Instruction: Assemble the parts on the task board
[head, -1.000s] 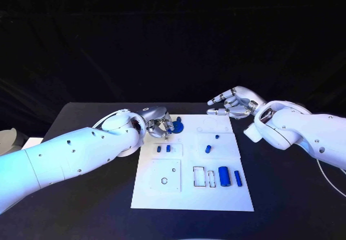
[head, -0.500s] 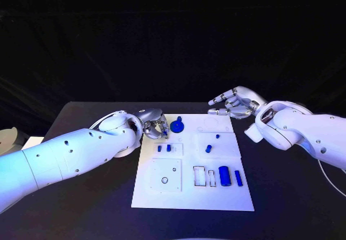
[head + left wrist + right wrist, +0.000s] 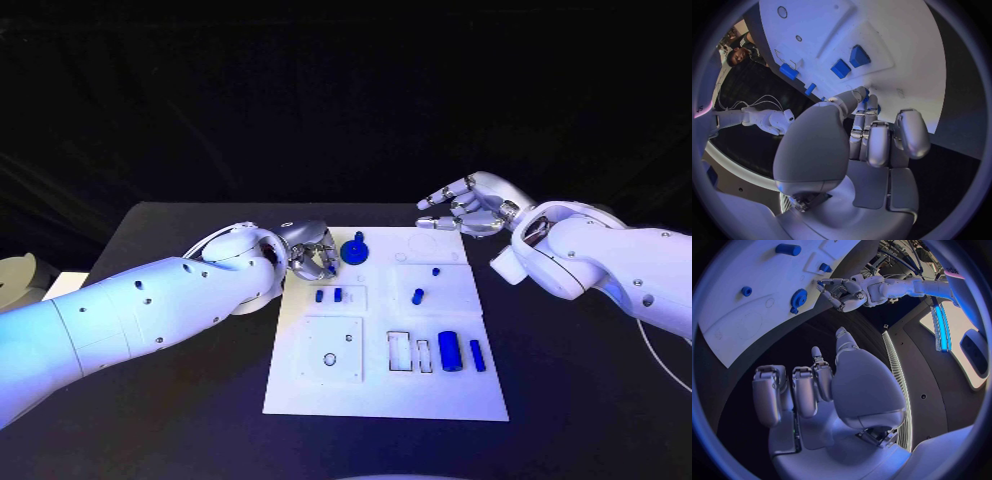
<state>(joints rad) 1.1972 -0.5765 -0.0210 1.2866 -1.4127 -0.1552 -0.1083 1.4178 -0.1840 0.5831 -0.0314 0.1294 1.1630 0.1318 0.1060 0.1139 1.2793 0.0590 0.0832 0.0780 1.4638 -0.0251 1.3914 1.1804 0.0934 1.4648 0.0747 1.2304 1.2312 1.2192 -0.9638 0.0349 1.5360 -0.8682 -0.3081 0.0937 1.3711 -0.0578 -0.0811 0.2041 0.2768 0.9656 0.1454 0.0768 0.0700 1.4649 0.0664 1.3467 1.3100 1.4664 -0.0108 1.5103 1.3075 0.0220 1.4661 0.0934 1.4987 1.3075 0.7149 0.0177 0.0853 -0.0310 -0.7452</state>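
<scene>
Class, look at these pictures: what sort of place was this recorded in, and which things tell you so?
Probably a robotics lab test bench: a white task board with small blue parts lies on a black table, against a dark backdrop.

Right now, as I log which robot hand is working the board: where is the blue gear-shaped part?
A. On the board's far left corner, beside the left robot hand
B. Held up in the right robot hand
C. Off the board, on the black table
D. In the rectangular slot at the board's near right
A: the blue gear-shaped part lies on the task board at its far left corner, right beside the left robot hand; the right robot hand holds nothing.
</scene>
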